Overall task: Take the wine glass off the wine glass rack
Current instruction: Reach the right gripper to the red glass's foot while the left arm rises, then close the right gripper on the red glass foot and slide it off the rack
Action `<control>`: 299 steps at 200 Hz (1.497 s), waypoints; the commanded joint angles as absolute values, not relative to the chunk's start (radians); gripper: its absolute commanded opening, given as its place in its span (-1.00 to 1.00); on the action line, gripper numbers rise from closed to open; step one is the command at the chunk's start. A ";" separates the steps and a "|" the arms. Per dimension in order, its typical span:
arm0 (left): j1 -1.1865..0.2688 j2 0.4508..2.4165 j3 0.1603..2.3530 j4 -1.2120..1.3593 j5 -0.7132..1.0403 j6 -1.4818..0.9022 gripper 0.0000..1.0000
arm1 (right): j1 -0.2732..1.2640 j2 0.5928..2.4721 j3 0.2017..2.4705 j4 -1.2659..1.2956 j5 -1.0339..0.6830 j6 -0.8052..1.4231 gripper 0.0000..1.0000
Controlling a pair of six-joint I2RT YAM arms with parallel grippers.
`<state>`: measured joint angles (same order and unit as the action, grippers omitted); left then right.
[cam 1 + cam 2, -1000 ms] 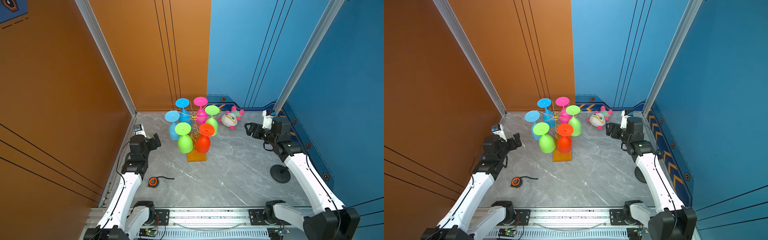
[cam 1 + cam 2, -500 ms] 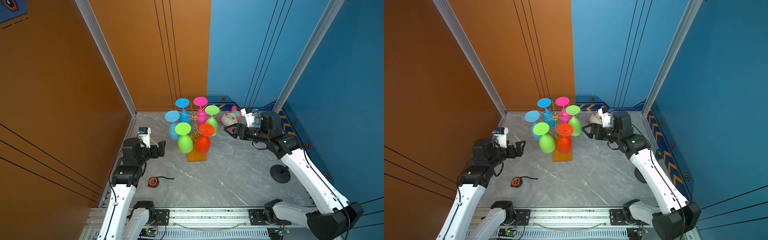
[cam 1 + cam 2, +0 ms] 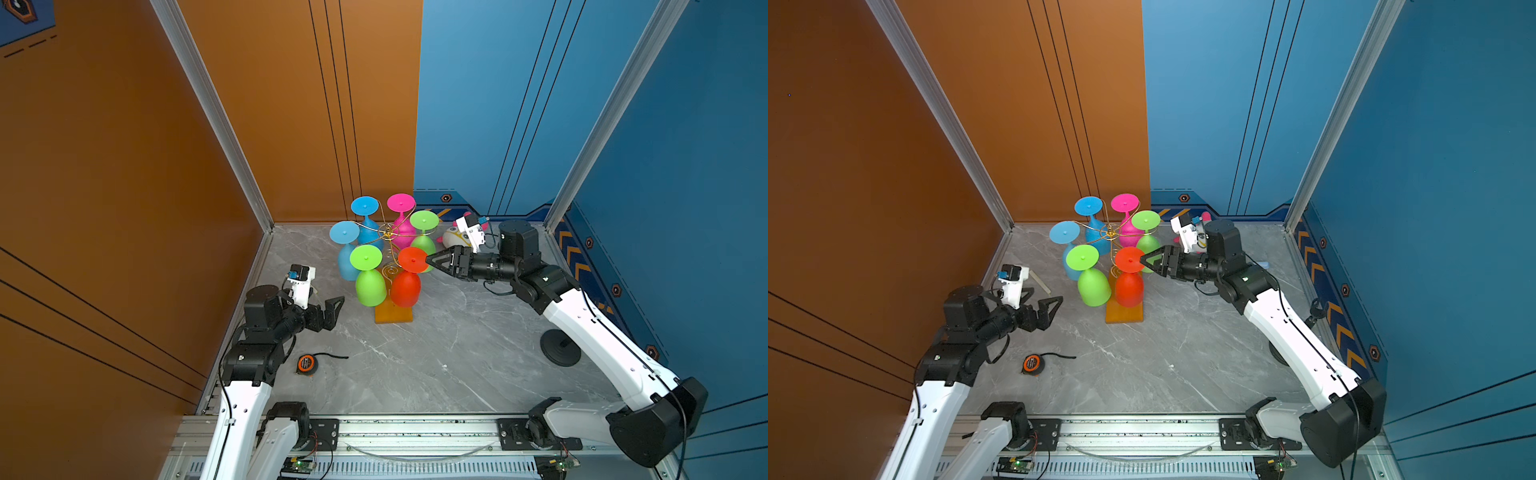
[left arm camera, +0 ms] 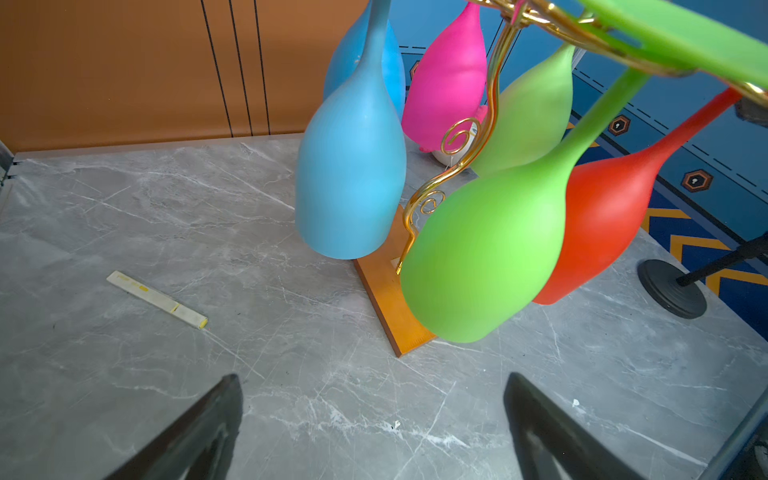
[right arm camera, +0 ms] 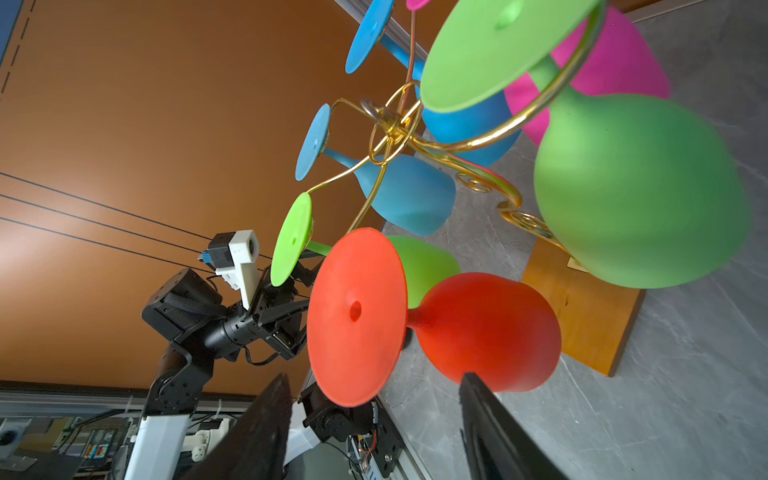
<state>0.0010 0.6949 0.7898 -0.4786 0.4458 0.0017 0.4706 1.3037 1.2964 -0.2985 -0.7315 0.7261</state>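
The rack (image 3: 386, 237) stands on the table (image 3: 415, 374) toward the back, glasses (image 3: 369, 286) hanging on it; a toy (image 3: 452, 238) lies behind-right, a tape measure (image 3: 306, 364) front-left, a round stand (image 3: 560, 349) right.

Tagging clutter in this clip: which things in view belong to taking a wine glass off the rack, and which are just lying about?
Job: wine glass rack; red wine glass; right tool, jaws apart at that glass's foot; left tool, open, short of the rack.
Lying about: tape measure; plush toy; pale strip; black round stand.
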 commanded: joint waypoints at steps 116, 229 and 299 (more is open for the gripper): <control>0.000 0.662 0.770 -0.491 0.484 0.031 0.96 | 0.495 1.370 1.283 -0.141 -0.789 0.854 -0.34; 0.001 0.651 0.768 -0.491 0.483 0.034 0.96 | 0.489 1.354 1.273 -0.129 -0.795 0.882 -0.77; 0.000 0.644 0.766 -0.491 0.486 0.037 0.96 | 0.491 1.341 1.246 -0.002 -0.828 0.981 -0.99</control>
<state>0.0010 0.6559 0.7738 -0.4839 0.4656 0.0196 0.4919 1.3643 1.2640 -0.0872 -0.7971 0.9279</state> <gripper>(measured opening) 0.979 0.057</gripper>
